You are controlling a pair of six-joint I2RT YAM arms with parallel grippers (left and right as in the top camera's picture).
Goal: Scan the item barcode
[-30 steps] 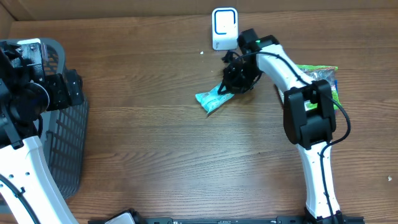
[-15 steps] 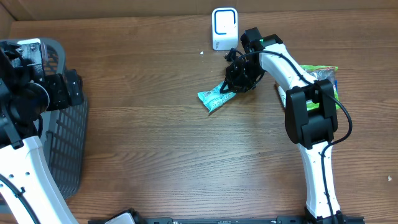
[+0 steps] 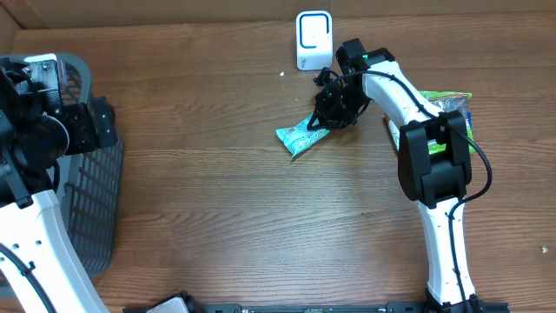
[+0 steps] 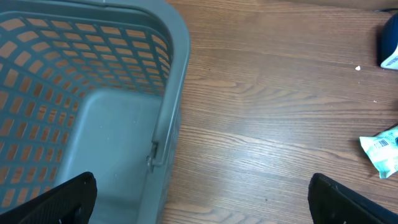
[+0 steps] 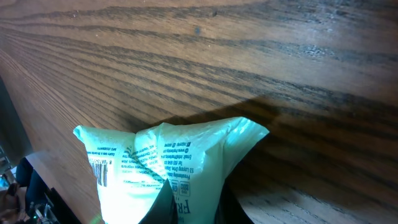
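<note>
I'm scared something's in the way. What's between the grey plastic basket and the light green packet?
Nothing but bare brown wooden table lies between the grey plastic mesh basket and the light green plastic packet, as the overhead view shows.

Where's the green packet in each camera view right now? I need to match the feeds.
Overhead: green packet upper centre, below the white scanner, in the right gripper.
Left wrist: green packet at the right edge, cut off.
Right wrist: green packet lower centre, close up.
Shared landmark: the wooden table.

Overhead looks straight down; both low wrist views also catch the packet [image 3: 298,137]
</note>
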